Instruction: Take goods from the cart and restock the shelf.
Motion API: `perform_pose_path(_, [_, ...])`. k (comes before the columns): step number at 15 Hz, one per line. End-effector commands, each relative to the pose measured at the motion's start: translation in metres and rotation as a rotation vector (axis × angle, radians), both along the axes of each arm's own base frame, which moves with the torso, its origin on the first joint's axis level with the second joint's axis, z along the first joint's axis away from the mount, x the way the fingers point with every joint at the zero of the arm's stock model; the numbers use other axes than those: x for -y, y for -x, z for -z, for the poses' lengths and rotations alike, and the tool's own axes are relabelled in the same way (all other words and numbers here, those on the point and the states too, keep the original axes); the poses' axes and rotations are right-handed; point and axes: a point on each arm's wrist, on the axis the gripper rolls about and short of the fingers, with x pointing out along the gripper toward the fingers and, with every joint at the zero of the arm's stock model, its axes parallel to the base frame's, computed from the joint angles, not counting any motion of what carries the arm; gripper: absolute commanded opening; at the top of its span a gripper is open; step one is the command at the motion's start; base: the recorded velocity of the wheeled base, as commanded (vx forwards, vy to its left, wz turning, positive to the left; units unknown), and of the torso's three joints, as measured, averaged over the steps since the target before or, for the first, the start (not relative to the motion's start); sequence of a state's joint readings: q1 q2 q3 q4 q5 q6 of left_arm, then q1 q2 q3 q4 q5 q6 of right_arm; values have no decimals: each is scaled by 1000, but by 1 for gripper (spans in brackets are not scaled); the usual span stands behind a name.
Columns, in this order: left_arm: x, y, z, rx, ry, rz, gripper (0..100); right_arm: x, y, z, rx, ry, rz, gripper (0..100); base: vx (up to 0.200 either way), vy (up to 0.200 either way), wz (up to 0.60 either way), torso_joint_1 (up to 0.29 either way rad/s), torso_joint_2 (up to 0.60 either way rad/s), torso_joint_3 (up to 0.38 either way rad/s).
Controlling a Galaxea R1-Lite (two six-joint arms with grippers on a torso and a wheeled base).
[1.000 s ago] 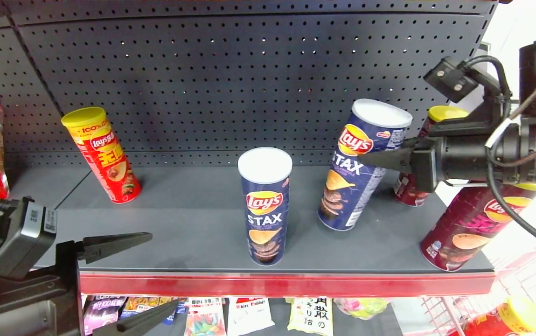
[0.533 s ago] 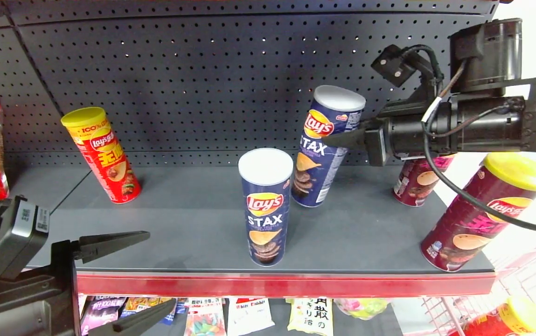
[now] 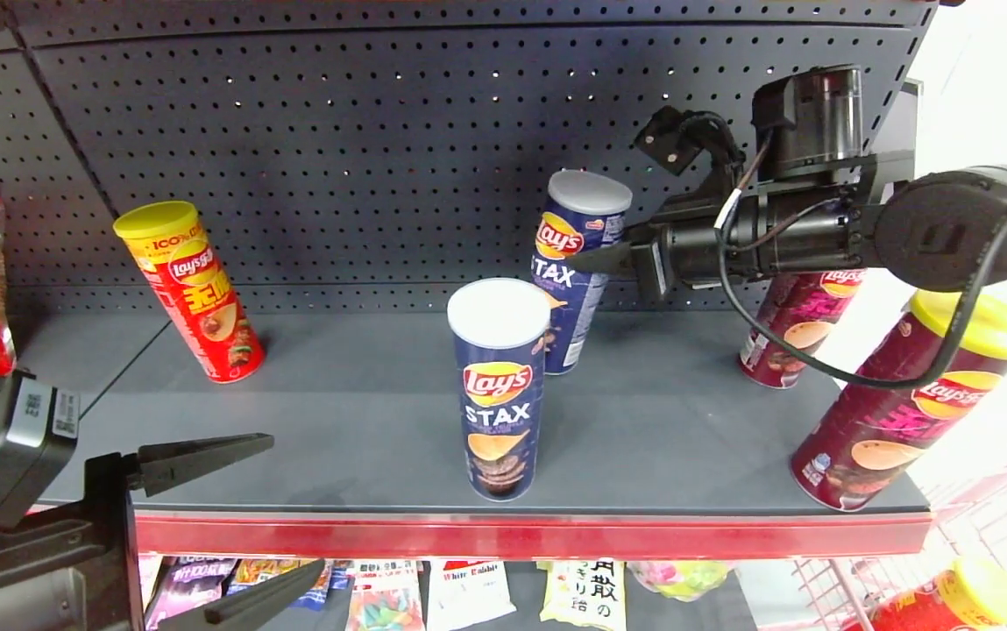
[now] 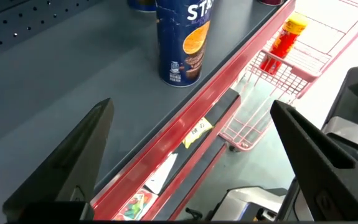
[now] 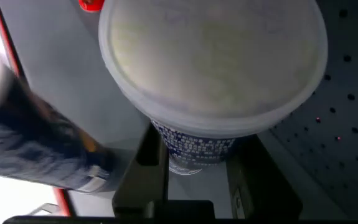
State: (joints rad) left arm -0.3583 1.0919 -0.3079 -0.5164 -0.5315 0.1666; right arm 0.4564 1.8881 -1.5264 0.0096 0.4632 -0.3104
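One blue can clamped in right pincer by pegboard, left pincer agape, empty

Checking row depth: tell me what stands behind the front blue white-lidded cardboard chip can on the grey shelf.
A second blue white-lidded chip can, tilted, held in the right gripper, then dark pegboard. The front can covers part of its lower side.

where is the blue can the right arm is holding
In the head view the held blue can is tilted in the right end effector near the middle of the shelf, just behind and right of the upright blue can.
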Motion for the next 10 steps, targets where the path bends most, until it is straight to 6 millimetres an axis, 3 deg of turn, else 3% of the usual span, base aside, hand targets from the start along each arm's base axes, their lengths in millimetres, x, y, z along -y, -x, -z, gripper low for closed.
perform_pose_path(1, [0,0,-1,3,1,2,100,-1,-12,12,-11,21,-4,0,0,0,0,0,0,0])
perform_pose_path(10, [0,0,1,-3,-3,-4,100,-6,-15,17,-17,27,-36,0,0,0,0,0,0,0])
